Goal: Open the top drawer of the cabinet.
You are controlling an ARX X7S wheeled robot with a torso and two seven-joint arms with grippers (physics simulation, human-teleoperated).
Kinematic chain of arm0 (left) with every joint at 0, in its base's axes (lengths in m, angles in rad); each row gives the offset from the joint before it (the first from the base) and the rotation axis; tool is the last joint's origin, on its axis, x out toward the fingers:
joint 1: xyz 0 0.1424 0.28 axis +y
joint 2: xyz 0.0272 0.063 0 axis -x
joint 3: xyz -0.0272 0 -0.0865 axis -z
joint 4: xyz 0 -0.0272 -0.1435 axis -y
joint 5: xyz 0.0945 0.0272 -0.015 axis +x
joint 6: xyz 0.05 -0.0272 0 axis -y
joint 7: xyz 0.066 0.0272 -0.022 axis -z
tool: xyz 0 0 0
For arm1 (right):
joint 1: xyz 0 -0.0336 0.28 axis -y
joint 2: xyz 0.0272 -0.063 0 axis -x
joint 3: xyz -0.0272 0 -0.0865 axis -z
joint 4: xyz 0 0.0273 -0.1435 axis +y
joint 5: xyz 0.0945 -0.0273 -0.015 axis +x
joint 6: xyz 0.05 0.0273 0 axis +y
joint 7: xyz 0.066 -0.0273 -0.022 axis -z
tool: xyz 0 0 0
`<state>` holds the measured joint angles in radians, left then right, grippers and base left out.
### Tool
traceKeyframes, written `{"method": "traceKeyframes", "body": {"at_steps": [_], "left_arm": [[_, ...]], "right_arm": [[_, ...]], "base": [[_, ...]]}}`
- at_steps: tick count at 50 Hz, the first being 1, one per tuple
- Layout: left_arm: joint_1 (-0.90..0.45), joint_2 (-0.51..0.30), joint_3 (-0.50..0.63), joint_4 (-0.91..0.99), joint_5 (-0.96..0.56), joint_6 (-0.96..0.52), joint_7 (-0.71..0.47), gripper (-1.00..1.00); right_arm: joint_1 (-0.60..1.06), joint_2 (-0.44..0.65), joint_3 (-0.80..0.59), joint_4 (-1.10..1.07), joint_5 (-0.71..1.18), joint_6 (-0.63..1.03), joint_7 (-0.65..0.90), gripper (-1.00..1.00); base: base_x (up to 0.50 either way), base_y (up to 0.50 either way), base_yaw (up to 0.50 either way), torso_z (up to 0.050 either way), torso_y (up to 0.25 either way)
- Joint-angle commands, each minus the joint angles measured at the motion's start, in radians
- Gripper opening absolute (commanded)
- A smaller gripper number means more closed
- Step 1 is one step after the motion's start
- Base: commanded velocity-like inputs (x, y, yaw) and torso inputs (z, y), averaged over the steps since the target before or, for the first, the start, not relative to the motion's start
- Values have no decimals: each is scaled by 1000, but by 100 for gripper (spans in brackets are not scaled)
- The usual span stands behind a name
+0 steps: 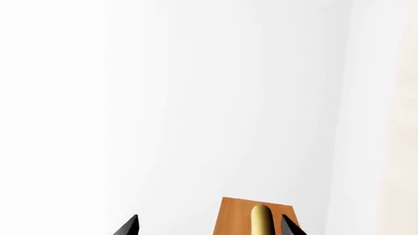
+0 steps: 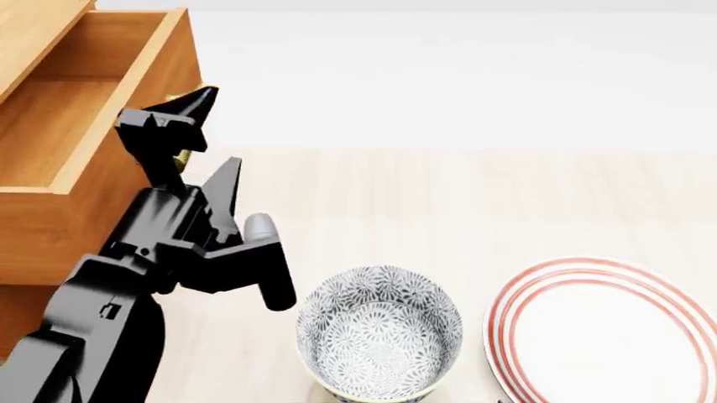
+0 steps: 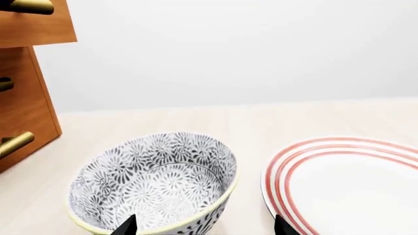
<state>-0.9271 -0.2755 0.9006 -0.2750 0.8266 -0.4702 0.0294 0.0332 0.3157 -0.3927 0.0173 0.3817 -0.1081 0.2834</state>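
The top drawer [image 2: 67,109] stands pulled far out of the orange-brown cabinet [image 2: 17,315], its plain wood inside showing. My left gripper [image 2: 207,143] is open at the drawer's front, and its black fingers straddle the brass bar handle [image 2: 180,156]. In the left wrist view the handle [image 1: 261,220] lies between the fingertips, close to one finger [image 1: 290,226], against the drawer front [image 1: 234,218]. My right gripper [image 3: 203,227] is open and empty, low over the bowl's near rim. It is out of the head view. The cabinet [image 3: 29,98] and the drawer front [image 3: 36,27] show in the right wrist view.
A patterned grey-and-white bowl [image 2: 379,332] stands on the pale wooden table [image 2: 448,201] in front of me. A white plate with red rings [image 2: 610,332] lies to its right. The bowl [image 3: 153,181] and the plate [image 3: 346,181] also show in the right wrist view.
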Motion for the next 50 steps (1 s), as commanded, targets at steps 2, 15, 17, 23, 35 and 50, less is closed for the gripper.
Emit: {"method": "traceKeyframes", "body": {"at_steps": [2, 15, 17, 23, 35, 50], "left_arm": [[19, 55, -100, 114, -71, -19, 38, 100], [10, 149, -285, 287, -212, -175, 106, 100], [3, 175, -330, 314, -244, -227, 130, 100], [-26, 220, -417, 348, -333, -317, 200, 100], [-48, 232, -492, 417, -376, -438, 216, 100], [-106, 226, -581, 384, -445, -497, 202, 100]], "right_arm": [[3, -17, 19, 2, -13, 2, -19, 100], [5, -14, 17, -2, -13, 10, -9, 100], [6, -15, 16, 3, -14, 8, -8, 100], [6, -13, 14, 0, -14, 12, -5, 100], [6, -12, 9, 4, -15, 14, -1, 100], [6, -9, 2, 3, -17, 17, 3, 100]], "base": [[0, 0, 0, 0, 0], [0, 0, 0, 0, 0], [0, 0, 0, 0, 0], [0, 0, 0, 0, 0], [0, 0, 0, 0, 0], [0, 0, 0, 0, 0]]}}
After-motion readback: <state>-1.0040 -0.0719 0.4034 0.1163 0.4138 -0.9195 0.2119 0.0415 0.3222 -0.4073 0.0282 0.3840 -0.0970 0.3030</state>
